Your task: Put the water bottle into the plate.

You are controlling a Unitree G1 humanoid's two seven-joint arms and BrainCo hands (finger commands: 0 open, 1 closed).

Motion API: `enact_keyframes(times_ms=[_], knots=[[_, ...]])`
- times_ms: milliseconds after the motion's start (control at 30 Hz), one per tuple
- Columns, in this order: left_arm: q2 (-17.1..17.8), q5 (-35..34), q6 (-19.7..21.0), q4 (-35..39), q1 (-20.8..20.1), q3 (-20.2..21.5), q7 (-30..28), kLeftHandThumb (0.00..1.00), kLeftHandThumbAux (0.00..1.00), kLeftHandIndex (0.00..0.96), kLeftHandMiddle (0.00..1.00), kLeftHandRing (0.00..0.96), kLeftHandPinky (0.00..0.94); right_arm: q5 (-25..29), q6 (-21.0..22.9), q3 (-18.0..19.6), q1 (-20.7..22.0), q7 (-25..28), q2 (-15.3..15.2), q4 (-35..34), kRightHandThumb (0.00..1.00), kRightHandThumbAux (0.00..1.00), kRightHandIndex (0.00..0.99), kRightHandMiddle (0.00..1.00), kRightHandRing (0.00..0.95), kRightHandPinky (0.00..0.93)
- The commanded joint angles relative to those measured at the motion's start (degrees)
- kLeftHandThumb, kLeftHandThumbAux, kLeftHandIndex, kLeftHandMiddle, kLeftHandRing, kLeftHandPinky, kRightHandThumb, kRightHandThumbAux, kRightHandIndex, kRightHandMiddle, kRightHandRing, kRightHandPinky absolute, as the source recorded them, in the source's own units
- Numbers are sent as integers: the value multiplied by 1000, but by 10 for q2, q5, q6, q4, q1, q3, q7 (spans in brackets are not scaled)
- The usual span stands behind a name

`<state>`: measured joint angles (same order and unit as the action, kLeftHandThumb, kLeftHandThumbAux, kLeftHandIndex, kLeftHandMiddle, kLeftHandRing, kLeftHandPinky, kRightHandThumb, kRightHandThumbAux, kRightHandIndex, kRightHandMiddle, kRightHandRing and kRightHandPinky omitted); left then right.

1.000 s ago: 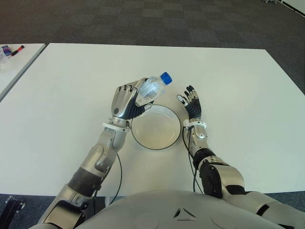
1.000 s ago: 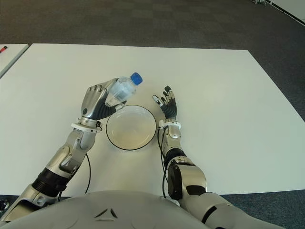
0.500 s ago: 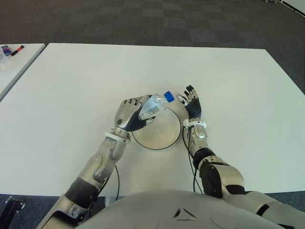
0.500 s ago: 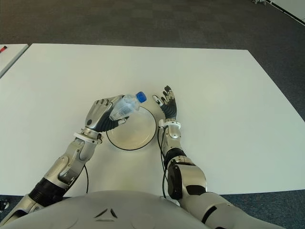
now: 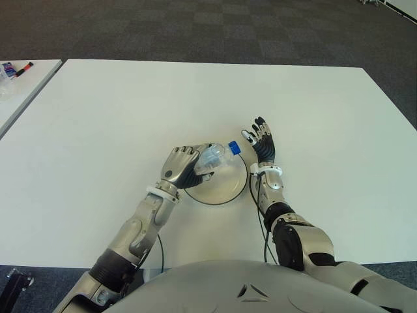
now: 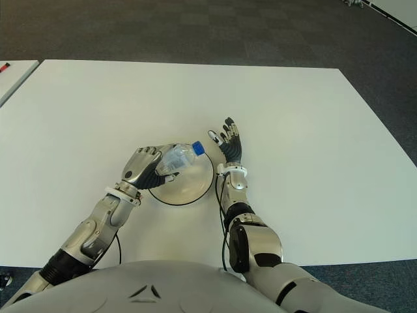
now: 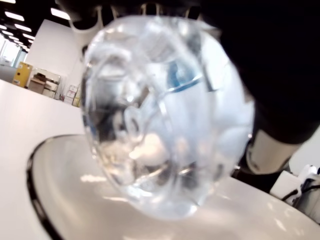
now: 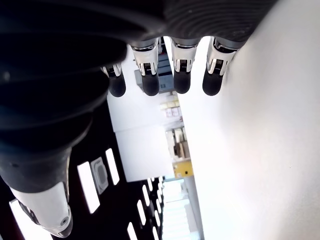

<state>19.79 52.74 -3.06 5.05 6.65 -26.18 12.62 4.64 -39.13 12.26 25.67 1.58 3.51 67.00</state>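
Left eye view: left hand [image 5: 183, 166] at frame centre, fingers wrapped around water bottle [image 5: 215, 155], lying tilted with blue cap [image 5: 234, 147] toward the right, over the plate [image 5: 225, 193]. Probably angled to lay it flat inside.

Right eye view: right hand [image 6: 229, 145] just right of plate rim, fingers spread, holding nothing, clear of the drop zone on the table [image 6: 313, 130].

Left wrist view: bottle base fills frame, low above the plate; contact unclear.

Right wrist view: fingertips straight, nothing held.

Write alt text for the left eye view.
The robot's left hand holds a clear water bottle tilted over a white plate on a white table. Its right hand shows open-fingered right of the plate.
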Motion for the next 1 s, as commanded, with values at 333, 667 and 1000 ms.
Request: enact_keyframes(times_ms=[333,667,1000], knots=[[9,24,-11,-29,-19,-22,-12,851,661,441,573,859,855,-2,12,-2,-33,3,8,28,47,739,68,60,50,90],[13,28,-15,-44,-24,-28,-20,851,660,440,574,861,858,1,7,0,-33,10,9,28,40,742,67,57,47,88],[19,52,-6,-49,-31,-38,-29,852,661,439,583,852,852,-1,10,-1,-33,7,9,27,43,741,59,53,42,83]])
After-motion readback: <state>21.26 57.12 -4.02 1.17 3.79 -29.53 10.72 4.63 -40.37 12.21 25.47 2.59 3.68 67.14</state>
